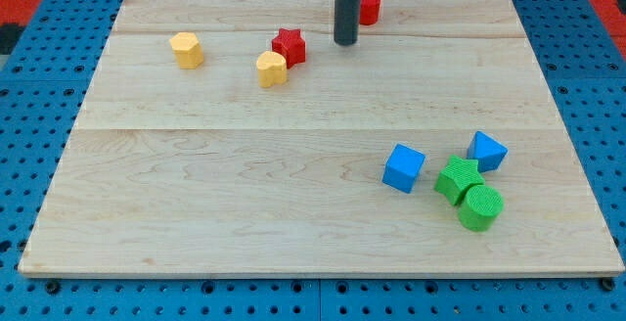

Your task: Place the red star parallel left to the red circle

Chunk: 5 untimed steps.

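Eight blocks sit on the wooden tabletop [245,184]: two red, two yellow, two blue, two green... that makes eight. The rod has no jaws, holds nothing; my tip [345,43] rests near the far edge, just beside the red circle [370,6]. The red star [289,45] lies leftward, touching a yellow block [271,68].

Red circle block [370,6] just right of dark straight rod [346,3]; rod upper part cut off by view's top edge.
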Each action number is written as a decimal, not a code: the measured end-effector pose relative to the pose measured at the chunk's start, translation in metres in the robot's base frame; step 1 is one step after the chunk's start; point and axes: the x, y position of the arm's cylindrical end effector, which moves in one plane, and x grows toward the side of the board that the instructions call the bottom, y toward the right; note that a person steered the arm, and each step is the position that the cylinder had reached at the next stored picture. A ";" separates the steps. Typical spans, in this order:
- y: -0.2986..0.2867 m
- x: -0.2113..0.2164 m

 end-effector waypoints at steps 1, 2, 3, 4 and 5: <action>-0.016 0.051; -0.065 0.039; -0.081 0.016; -0.089 -0.008; -0.090 -0.033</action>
